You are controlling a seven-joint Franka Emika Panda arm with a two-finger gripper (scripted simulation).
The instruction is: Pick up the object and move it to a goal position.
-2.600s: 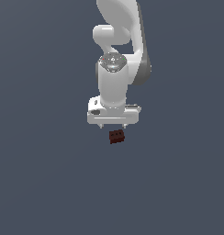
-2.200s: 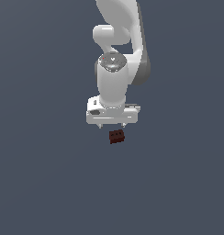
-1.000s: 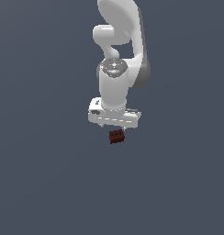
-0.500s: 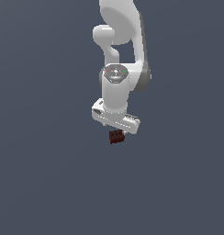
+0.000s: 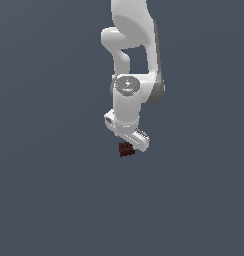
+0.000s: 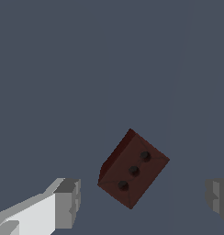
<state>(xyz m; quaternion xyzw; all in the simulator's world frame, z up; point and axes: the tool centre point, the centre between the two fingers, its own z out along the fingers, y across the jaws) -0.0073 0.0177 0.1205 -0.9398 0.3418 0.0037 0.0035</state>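
Note:
The object (image 6: 133, 169) is a small dark red-brown block with three dark round holes in a row on one face, lying on the plain grey floor. In the exterior view the object (image 5: 126, 149) shows just under the white hand. My gripper (image 6: 143, 197) is open, one grey fingertip (image 6: 68, 203) on each side of the block with gaps to both. The fingers are apart from the block and nothing is held. In the exterior view the gripper's fingers are hidden behind the hand.
The white arm (image 5: 131, 60) rises above the block, wrist turned at an angle. Flat grey floor (image 5: 49, 190) lies all around with no other objects or edges in sight.
The hand has come down toward the block and its wrist has turned, so the hand's bar now sits slanted. The block has not moved.

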